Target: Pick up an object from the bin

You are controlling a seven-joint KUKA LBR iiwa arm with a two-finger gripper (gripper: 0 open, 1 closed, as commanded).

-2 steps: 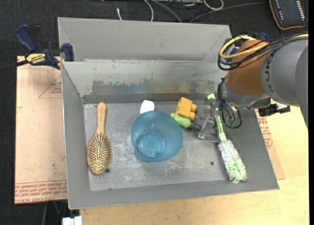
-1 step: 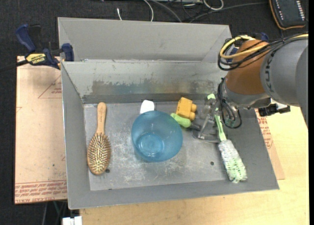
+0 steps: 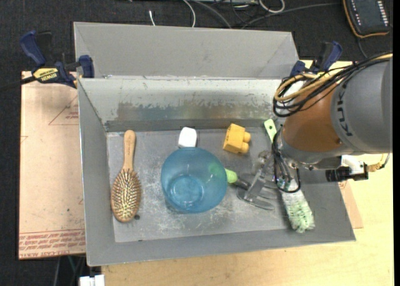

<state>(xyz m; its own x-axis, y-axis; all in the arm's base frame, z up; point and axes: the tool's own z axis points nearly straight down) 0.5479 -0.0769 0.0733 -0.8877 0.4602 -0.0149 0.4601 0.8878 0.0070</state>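
The arm (image 3: 325, 122) reaches in from right, claw (image 3: 253, 191) lowered.

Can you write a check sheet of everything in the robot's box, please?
Surface: grey bin floor, scuffed with pale marks.
Job's things: small green piece and bristly green-white brush lie nearest the tool.
Clutter: blue bowl in the middle, wooden hairbrush left, white block and yellow toy toward the back.
Tool: tool low, right of the blue bowl.
Cables: looped cables on the arm.
Surroundings: dark floor, handheld pendant top right.
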